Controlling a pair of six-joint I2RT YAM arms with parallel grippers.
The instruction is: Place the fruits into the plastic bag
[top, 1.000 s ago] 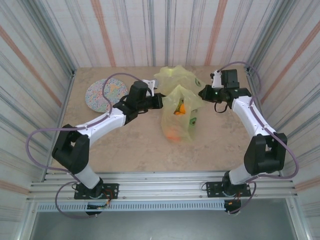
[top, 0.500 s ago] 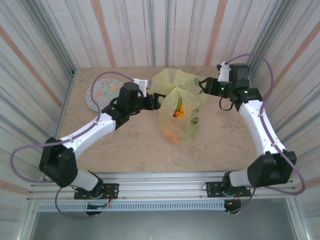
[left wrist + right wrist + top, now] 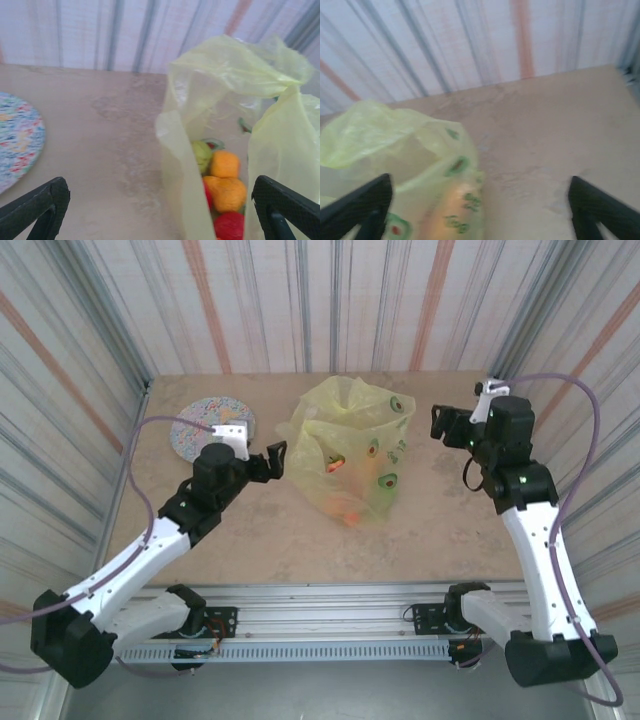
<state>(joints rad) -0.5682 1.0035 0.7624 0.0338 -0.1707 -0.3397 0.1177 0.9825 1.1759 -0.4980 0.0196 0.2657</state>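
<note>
- Standing unsupported on the table (image 3: 285,530), the plastic bag (image 3: 350,430) sits between the two tools, with the fruits (image 3: 225,165) heaped at its bottom; the loading looks done, so nothing needs holding
- Left tool (image 3: 272,462): fingers spread wide and empty, just short of the bag's near wall, which stands ahead of it and to its right; the speckled plate (image 3: 195,430) lies off to its left
- Right tool (image 3: 438,423): also spread and empty, clear of the bag, which lies ahead of it and to its left
- A second ago both tools were nearly closed at the bag's rim, holding its mouth up; since then they have let go and drawn back to their own sides, and the bag has sagged wider
</note>
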